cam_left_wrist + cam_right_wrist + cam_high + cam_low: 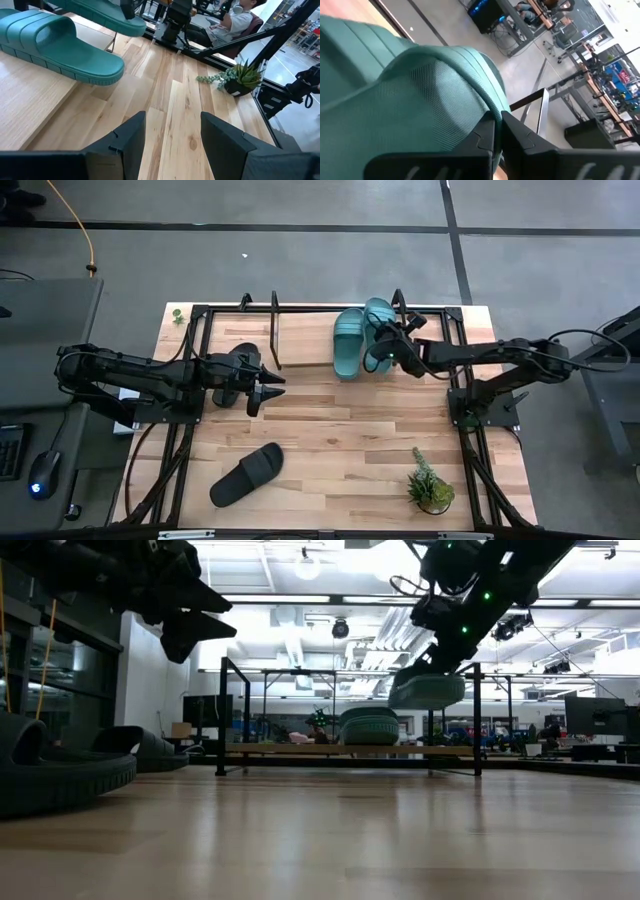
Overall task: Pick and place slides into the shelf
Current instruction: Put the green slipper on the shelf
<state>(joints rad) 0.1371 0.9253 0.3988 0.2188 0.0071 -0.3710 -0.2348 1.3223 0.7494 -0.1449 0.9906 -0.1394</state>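
Placement step underway: right end effector [384, 350] is gripping a teal slide [426, 690] by its strap, carrying it above the shelf [300, 750] beside its mate [348, 343]. Next: lowering, releasing. Left end effector [262, 390] is idling, released.

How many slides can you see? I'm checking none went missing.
4: one teal slide lying on the shelf, another teal slide held above it in the right claw, one black slide under the left arm, another black slide on the tabletop.
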